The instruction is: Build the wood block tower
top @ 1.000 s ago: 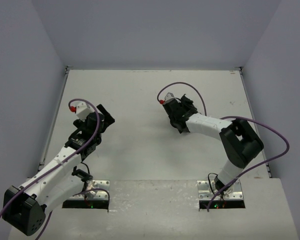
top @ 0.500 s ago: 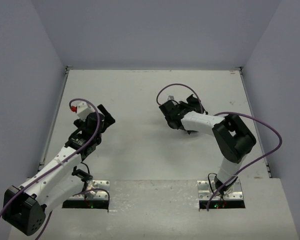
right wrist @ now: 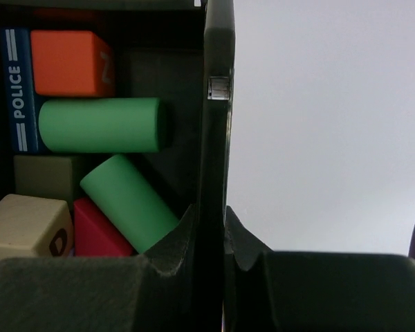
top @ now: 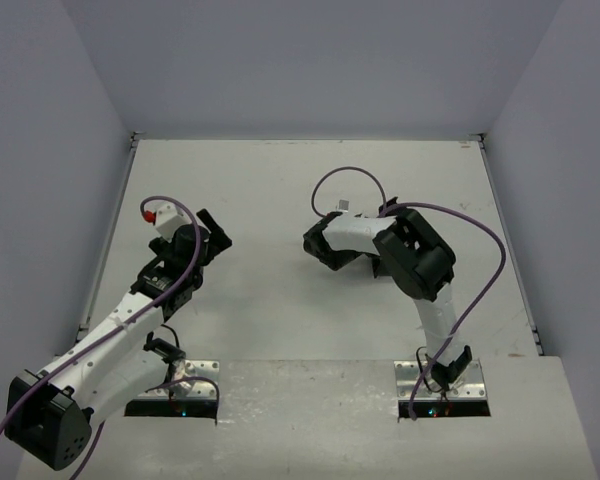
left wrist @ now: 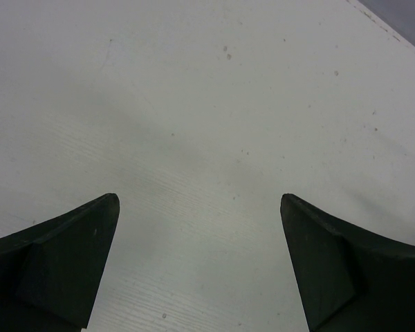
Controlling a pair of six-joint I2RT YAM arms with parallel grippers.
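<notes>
Wood blocks (right wrist: 97,124), likely light and rigid, best pinched across flat faces, fill black bin (right wrist: 218,104) clamped by right tool (right wrist: 209,216); left tool (left wrist: 197,200) gapes empty.

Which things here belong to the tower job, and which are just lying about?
Job: orange cube, blue POLICE block, two green cylinders, red block, tan cube, all inside the black bin.

Not the job: the bin itself, its wall pinched by the shut right gripper; left gripper, open over the table.
</notes>
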